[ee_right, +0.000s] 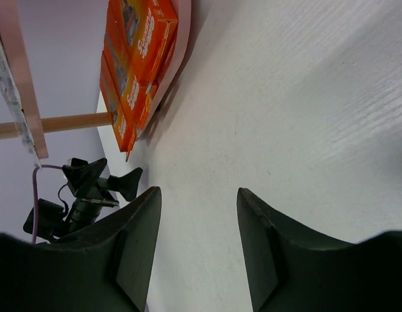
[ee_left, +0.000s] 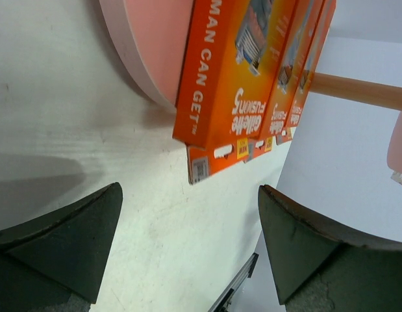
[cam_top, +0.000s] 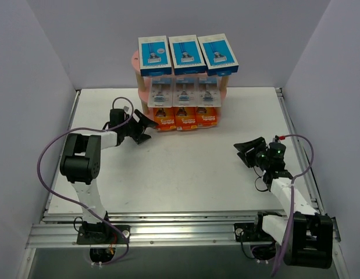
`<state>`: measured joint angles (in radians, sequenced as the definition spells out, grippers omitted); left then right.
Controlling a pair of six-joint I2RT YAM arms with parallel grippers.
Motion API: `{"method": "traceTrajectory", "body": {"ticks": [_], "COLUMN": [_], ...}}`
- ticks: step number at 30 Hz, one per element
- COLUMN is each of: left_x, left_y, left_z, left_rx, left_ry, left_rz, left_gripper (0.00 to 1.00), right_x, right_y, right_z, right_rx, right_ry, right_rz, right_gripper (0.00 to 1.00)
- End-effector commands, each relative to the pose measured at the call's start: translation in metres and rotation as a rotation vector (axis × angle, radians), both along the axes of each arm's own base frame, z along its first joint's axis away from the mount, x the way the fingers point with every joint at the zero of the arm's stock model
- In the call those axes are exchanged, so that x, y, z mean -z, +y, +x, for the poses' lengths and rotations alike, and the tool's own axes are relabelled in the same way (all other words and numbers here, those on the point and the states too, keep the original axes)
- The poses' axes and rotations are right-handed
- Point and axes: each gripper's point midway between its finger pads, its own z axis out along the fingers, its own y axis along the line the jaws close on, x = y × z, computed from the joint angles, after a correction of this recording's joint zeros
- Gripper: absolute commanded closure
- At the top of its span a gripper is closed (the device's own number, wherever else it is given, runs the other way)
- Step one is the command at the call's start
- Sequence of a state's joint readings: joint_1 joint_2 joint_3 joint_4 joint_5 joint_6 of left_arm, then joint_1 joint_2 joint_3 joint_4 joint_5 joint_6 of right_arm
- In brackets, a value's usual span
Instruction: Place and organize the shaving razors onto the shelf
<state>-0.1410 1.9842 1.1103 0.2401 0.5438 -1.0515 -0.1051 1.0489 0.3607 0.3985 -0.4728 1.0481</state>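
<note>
The pink shelf [cam_top: 135, 60] stands at the back centre of the table. Three blue-and-white razor boxes [cam_top: 186, 54] line its top tier, three clear grey blister packs [cam_top: 182, 92] the middle tier, and three orange cards [cam_top: 185, 117] the bottom tier. My left gripper [cam_top: 146, 128] hangs open and empty just left of the orange cards [ee_left: 234, 91], which stand on the pink bottom board [ee_left: 152, 49]. My right gripper [cam_top: 247, 152] is at the right of the table, far from the shelf, open with only bare table between its fingers [ee_right: 132, 247]. The orange cards [ee_right: 132, 71] show far off in its view.
A metal rail [cam_top: 168, 229] runs along the table's near edge, with both arm bases on it. Grey walls close in the left, right and back. A purple cable [cam_top: 49, 174] loops beside the left arm.
</note>
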Motion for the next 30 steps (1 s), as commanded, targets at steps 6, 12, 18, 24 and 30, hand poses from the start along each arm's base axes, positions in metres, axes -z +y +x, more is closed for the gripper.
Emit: {"method": "traceTrajectory", "body": {"ticks": [6,12,18,24,30], "left_x": [-0.051,-0.097,-0.154,-0.176,-0.164], "left_y": [0.008,0.018,0.044,0.086,0.095], "left_z": [-0.04,-0.103,-0.149,-0.173,-0.192], "left_rx": [0.03,0.068,0.163,0.159,0.14], "left_ry": [-0.109,-0.167,-0.312,-0.398,-0.455], "left_rz": [-0.011,0.038,0.318,0.624,0.671], "left_gripper": [0.06,0.06,0.06,0.06,0.06], "right_x": [0.002,0.021,0.025,0.017,-0.036], "right_y": [0.001,-0.004,-0.01,-0.014,-0.012], "right_z": [-0.017,-0.024,-0.024,-0.013,0.002], "right_rx": [-0.041,-0.158,-0.286,-0.284,-0.209], "right_ry": [0.006,0.07,0.118,0.158,0.042], "right_rz": [-0.046,-0.208,-0.342,-0.391,-0.409], "right_gripper": [0.53,0.47,0.38,0.37,0.33]}}
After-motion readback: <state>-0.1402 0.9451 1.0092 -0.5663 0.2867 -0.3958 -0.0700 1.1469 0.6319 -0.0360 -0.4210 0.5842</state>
